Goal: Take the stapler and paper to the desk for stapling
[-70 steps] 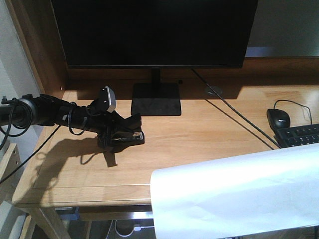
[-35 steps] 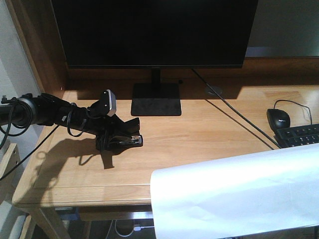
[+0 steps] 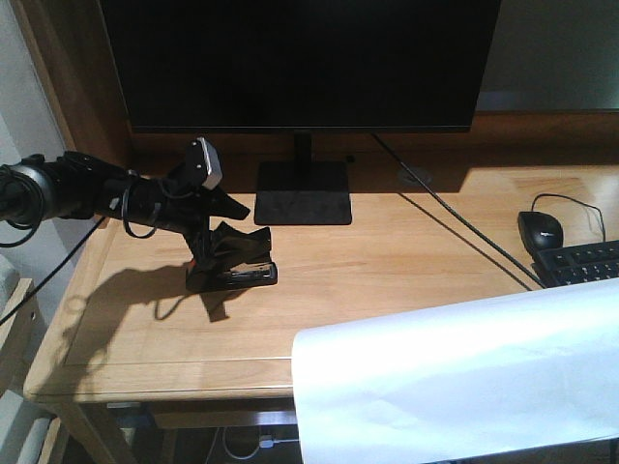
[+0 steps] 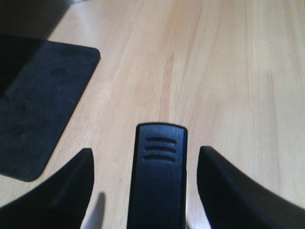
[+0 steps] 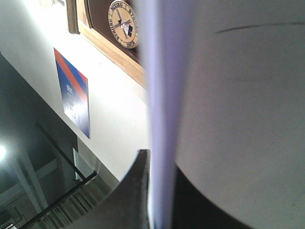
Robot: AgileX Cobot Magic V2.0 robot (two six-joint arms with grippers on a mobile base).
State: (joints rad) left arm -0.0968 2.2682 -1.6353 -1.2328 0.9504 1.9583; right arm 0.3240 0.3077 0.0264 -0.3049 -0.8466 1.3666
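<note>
place: office | seen: monitor point(image 3: 300, 63), keyboard point(image 3: 582, 263), mouse point(image 3: 540, 230) on desk point(image 3: 387, 253)

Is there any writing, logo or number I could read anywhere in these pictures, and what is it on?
Nothing here is clear enough to quote.
The round emblem on a dark wood-framed panel: lettering around its rim, too blurred to read.
The blue and red poster: small white print, too blurred to read.
The keyboard: key legends too small to read.
The stapler and paper: no text visible.
</note>
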